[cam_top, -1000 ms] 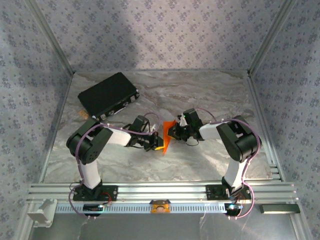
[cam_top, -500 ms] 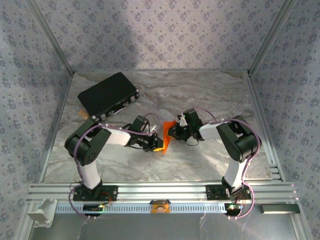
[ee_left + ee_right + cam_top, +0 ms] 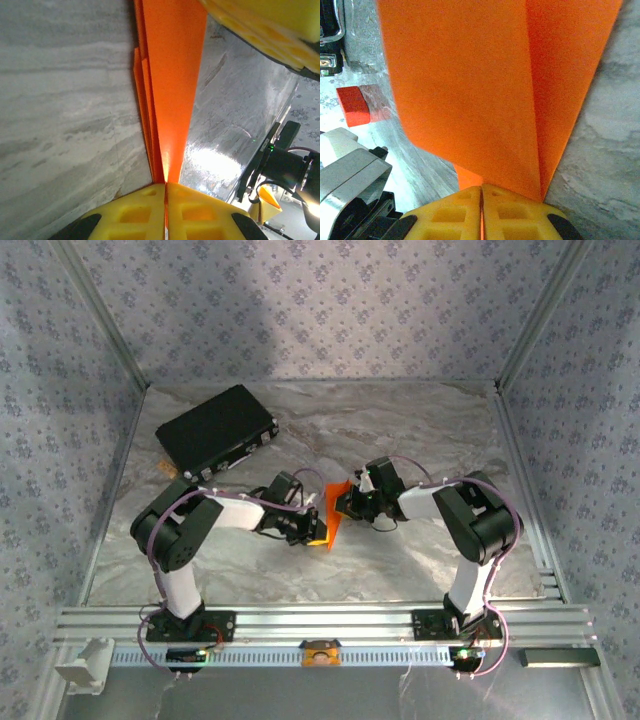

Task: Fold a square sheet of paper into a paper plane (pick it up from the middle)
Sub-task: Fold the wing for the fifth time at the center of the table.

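At the near edge of the marble table [image 3: 400,560], two arm bases side by side on the rail. Farther in, at mid-table, left gripper [image 3: 305,528] and right gripper [image 3: 347,504] facing each other, both on the orange paper [image 3: 331,508].

From the left wrist: yellow pads [image 3: 200,215] pressed together with no gap, pinching the narrow end of the folded paper. Several layers stacked left of a long crease, widening away from the fingers above the table.

From the right wrist: pads [image 3: 515,215] likewise clamped flat on the paper's edge. A broad orange face beyond them, with one sharp fold down its right part.

Paper standing on edge between the two grippers; whether its lower corner touches the table, impossible to tell. Far end cropped in both wrist views, so full shape hard to judge. Top right of the left wrist view: a yellow form, blurred and cropped, identity unclear.

Beyond the paper, a small red block [image 3: 352,106] on the table. Farthest, at back left, a black case [image 3: 215,430], well apart from both grippers.
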You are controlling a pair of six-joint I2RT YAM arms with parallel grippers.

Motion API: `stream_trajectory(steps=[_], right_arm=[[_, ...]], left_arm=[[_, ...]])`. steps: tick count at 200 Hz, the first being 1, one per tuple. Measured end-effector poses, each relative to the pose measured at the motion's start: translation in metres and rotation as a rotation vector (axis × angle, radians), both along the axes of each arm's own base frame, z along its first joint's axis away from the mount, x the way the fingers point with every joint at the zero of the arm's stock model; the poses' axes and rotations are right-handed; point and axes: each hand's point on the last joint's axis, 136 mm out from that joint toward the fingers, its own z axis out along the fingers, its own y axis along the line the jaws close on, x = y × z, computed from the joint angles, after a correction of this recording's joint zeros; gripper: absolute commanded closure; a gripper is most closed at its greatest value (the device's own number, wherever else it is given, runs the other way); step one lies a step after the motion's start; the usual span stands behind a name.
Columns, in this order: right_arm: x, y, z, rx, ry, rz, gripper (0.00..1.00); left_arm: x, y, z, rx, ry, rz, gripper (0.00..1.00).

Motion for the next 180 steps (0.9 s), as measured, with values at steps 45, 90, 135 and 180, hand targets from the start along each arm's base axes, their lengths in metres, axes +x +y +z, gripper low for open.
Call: stream_trajectory(steps=[45, 90, 135, 180], right_arm=[[0.000, 0.000, 0.000, 0.000, 0.000, 0.000, 0.89], [0.000, 0.000, 0.000, -0.001, 0.000, 0.000, 0.89], [0.000, 0.000, 0.000, -0.001, 0.000, 0.000, 0.89], [0.000, 0.000, 0.000, -0.001, 0.000, 0.000, 0.89]], left_arm=[[-0.002, 0.003, 0.000, 0.041, -0.024, -0.005, 0.90], [-0.001, 0.008, 0.033, 0.031, -0.104, 0.033, 0.92], [0.022, -0.003, 0.050, -0.046, -0.121, 0.101, 0.94], [0.038, -0.018, 0.035, -0.075, -0.068, 0.128, 0.94]])
